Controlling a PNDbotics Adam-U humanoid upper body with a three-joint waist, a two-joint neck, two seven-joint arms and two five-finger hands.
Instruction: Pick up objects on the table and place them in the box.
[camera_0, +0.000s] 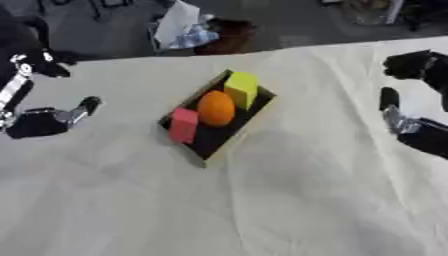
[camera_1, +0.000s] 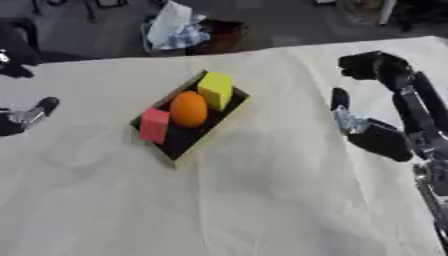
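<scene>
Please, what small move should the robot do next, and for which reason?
Probably none beyond keeping both hands back at rest. The box already holds the pink block, the orange ball and the yellow block, and no other object shows on the cloth. The left robot hand and right robot hand are apart from the box, holding nothing.

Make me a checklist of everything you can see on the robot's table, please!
Surface: cream cloth-covered table, wrinkled.
Job's things: shallow dark cardboard box holding a pink block, an orange ball and a yellow block.
Clutter: nothing seen on the cloth.
Hands: left hand near the left edge, right hand at the right, both holding nothing.
Cables: nothing seen.
Surroundings: crumpled white and blue stuff on the floor beyond.
</scene>
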